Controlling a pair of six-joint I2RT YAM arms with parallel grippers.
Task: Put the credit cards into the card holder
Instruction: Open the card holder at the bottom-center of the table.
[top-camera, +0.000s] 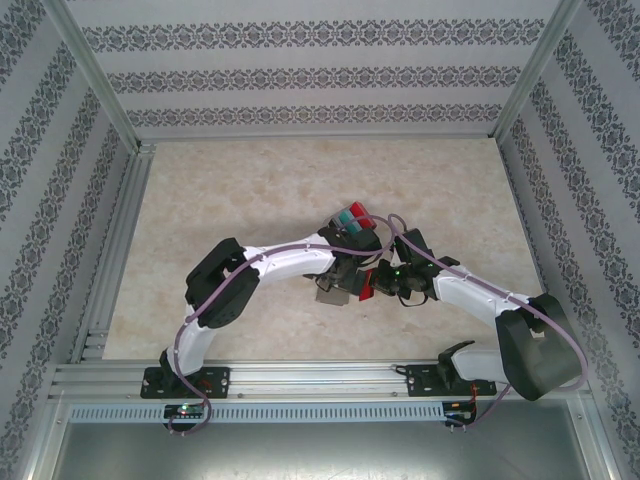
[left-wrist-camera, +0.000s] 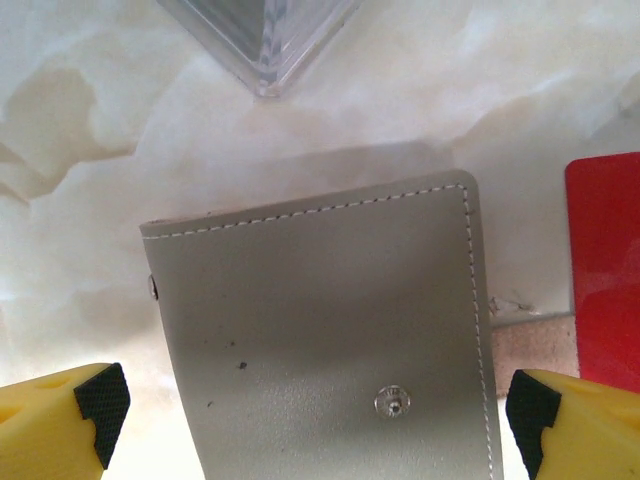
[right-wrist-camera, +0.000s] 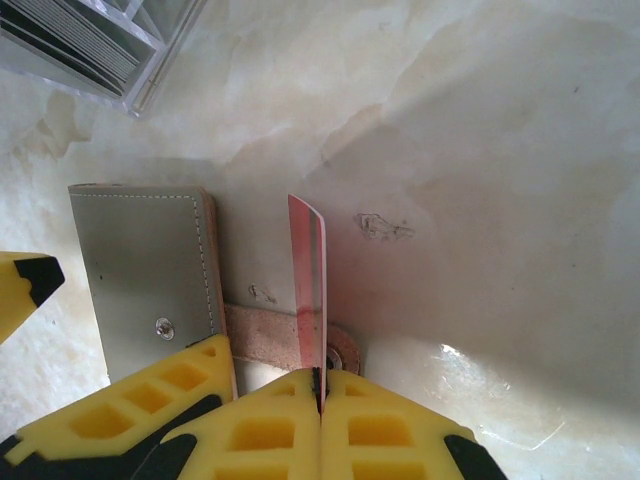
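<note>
Marble table (top-camera: 250, 190), left claw (left-wrist-camera: 310, 402) splayed, right claw (right-wrist-camera: 322, 376) pinching red card (right-wrist-camera: 308, 270)

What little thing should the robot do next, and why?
Probably the left gripper should lower and grip the card holder to open it. The holder lies folded shut between its open jaws, while the right gripper pinches a red card on edge beside it, with no slot showing.
</note>
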